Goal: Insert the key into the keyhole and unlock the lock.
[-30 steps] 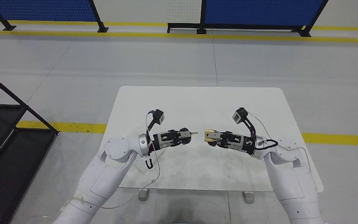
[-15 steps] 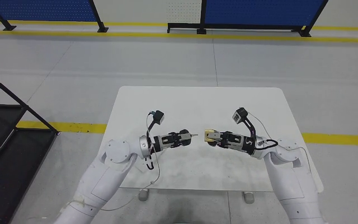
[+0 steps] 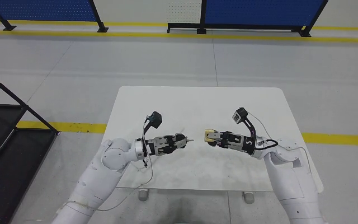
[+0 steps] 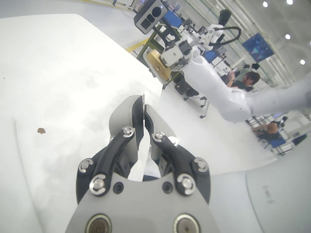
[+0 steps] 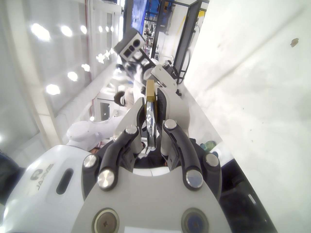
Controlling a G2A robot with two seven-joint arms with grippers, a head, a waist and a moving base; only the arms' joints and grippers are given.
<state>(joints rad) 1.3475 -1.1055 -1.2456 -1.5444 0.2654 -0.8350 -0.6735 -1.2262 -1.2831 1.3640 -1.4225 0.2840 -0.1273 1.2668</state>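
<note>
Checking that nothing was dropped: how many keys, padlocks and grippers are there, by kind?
Keys: 1, the thin silver metal key pinched in the left gripper
Padlocks: 1, the brass-coloured padlock clamped in the right gripper
Grippers: 2
Total: 4

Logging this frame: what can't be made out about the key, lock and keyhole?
- Keyhole: too small in the top view, far off on the lock in the left wrist view.
- Key blade: edge-on, pinched in the left gripper; tiny in the top view.
- Shackle, open or shut: edge-on between the right gripper's fingers in the right wrist view.
</note>
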